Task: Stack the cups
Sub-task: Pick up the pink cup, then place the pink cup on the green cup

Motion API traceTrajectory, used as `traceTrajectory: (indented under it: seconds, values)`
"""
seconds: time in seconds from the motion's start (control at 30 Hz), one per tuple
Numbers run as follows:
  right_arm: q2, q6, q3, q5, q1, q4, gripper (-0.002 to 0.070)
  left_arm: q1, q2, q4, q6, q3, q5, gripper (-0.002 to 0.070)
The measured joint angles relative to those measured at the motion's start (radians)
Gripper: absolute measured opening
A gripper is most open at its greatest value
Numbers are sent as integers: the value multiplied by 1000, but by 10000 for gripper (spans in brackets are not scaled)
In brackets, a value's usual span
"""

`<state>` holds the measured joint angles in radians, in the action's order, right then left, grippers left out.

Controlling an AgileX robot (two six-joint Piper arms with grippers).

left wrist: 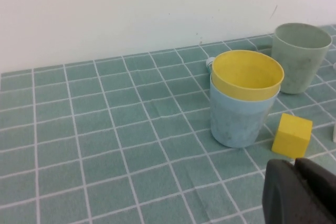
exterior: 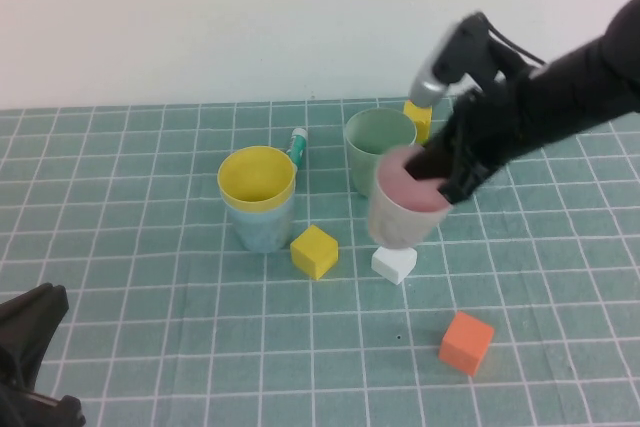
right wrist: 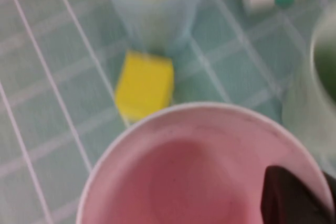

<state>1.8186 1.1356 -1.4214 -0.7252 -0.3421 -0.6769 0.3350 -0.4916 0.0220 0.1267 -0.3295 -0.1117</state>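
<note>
The right gripper [exterior: 447, 179] grips the rim of the matte pink plastic tumbler [exterior: 405, 207], lifted beside the pale green tumbler [exterior: 379, 148], the yellow tumbler [exterior: 257, 177] sits nested in the light blue tumbler [exterior: 263, 223], and the left gripper [exterior: 28, 347] is raised at the near left edge, its fingers' state unclear.

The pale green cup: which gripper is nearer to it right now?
Right. The right gripper holds the pink cup right beside the pale green cup. The left gripper sits at the table's near left corner, far from it.
</note>
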Motion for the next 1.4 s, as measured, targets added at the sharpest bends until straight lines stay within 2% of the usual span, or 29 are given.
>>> traceTrajectory:
  seconds: [0.13,0.33,0.53,1.13,1.4]
  values:
    - [0,9,-89,80,-46,-28,36,0,0,-8,12,0,0,-2]
    - [16,11,-190,247,-53,-45,34,0,0,-8,14,0,0,-2]
    - [107,13,-230,301,-53,-23,34,0,0,-11,13,0,4,-2]
    - [150,13,-234,341,-48,23,34,0,0,-11,9,0,4,-1]
    - [150,-13,-234,294,-28,39,34,0,0,-9,9,0,4,-2]
